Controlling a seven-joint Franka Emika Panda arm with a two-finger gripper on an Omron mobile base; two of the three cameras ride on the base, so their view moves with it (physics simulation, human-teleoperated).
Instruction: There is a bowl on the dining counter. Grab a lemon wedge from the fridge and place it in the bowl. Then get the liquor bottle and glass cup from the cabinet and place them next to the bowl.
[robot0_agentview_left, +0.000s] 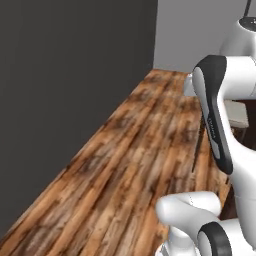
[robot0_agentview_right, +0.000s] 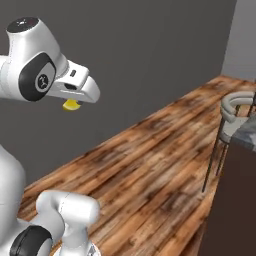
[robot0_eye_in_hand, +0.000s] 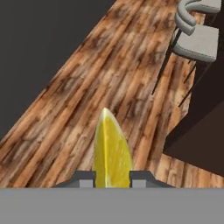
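I see my arm raised high, wrist bent forward over the wood floor (robot0_eye_in_hand: 87, 87). My tool (robot0_eye_in_hand: 112, 180) pinches the lemon wedge (robot0_eye_in_hand: 112, 151) narrowly. Far right, a stool (robot0_eye_in_hand: 199, 41) stands beside the dark-fronted surface (robot0_agentview_right: 235, 195).

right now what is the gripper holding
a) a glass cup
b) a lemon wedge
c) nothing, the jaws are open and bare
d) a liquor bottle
b: in the hand view the gripper has its two fingertips closed on a yellow lemon wedge that points out over the wooden floor, and the right base view shows a bit of yellow under the hand.
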